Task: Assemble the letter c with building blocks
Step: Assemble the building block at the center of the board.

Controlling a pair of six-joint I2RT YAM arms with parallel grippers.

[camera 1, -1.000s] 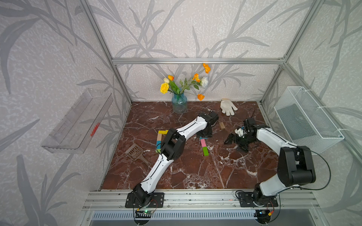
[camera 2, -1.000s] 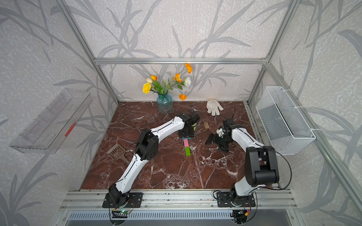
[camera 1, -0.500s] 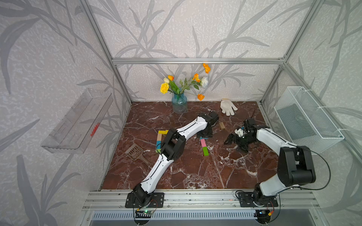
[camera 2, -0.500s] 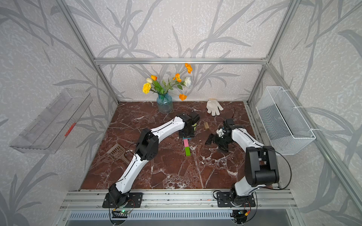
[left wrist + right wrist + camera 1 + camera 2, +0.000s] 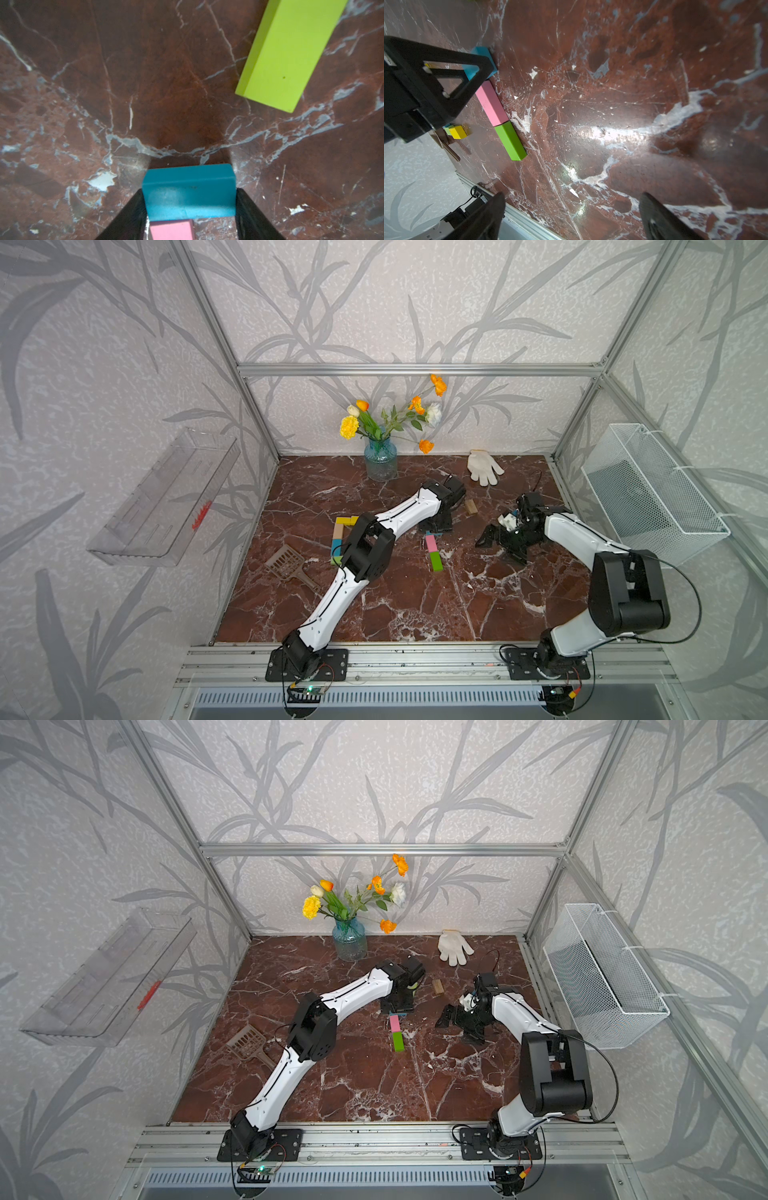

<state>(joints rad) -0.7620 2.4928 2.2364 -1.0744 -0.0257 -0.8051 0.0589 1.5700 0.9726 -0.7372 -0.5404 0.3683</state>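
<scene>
Honestly, not much can be said to have changed over the last second. The left gripper (image 5: 189, 200) is found at the same spot, a bit right of centre in both top views. Its jaws are kept clamped on the sides of the blue block (image 5: 188, 187). That block looks to be set flat on the marble table (image 5: 415, 605), crosswise at the end of the pink block (image 5: 491, 104), which is butted against the green block (image 5: 510, 141). So a three-block run with a corner is laid out mid-frame, touching all the way.

For the task, placement seems done but the release isn't, so the step can be judged as parked at "let go".

Left of centre, a yellow block (image 5: 347, 520) is seen capping a short column of tan, teal and light green pieces. It reads like a squared letter c (image 5: 337, 532) in the making, though it's half hidden behind the left arm's elbow (image 5: 368, 547). How the new run is meant to fit with it can't be told.

A lime block (image 5: 291, 54) is left near the gripper, apart from the run. A tan block (image 5: 470, 506) sits further right, below the white glove (image 5: 484, 466).

The right gripper (image 5: 501, 546) is held wide apart, empty, over bare marble right of the run.
</scene>
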